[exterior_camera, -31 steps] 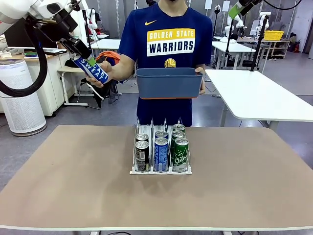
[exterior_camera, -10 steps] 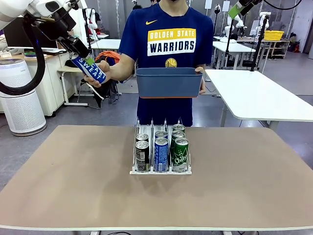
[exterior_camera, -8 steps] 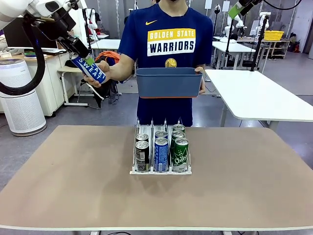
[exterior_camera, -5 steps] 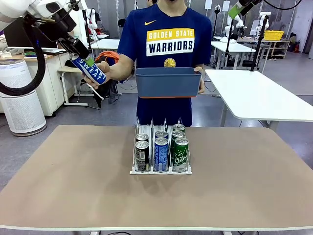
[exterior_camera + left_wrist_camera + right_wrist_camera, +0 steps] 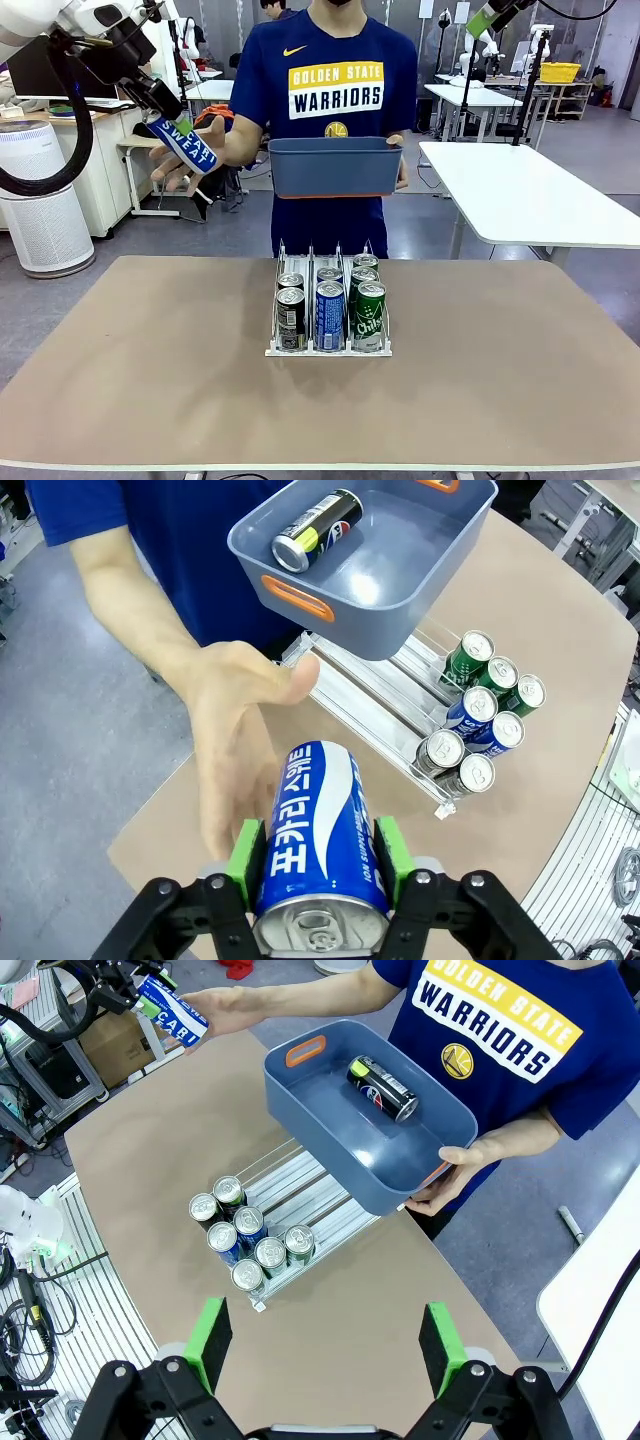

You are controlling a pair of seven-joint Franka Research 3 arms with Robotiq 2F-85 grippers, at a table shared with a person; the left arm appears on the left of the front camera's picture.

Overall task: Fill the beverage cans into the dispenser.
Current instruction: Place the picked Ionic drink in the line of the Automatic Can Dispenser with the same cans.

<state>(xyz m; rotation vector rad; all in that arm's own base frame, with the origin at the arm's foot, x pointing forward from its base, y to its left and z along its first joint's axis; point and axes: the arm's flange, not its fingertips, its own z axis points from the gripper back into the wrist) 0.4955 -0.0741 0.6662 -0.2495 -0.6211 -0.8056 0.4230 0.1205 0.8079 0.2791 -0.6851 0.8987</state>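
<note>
The person's hand (image 5: 235,730) has just let go, fingers spread; the left gripper (image 5: 320,860) alone clamps the blue can (image 5: 190,145), high at ten o'clock from the dispenser (image 5: 328,352), ready to load; the right gripper (image 5: 325,1345) gapes wide, empty; one black can (image 5: 383,1088) waits in the bin (image 5: 292,1095).

Left arm (image 5: 35,20) is pictured raised high at the left, beyond the far edge of the counter (image 5: 150,380), with the wrist angled downward. Its tool (image 5: 318,852) is clamped by both green pads (image 5: 245,852) on a blue can (image 5: 318,790), which is held slanted in mid-air. The right tool (image 5: 325,1345) is poised high above the counter, pointed down, jaws spread wide and empty.
</note>
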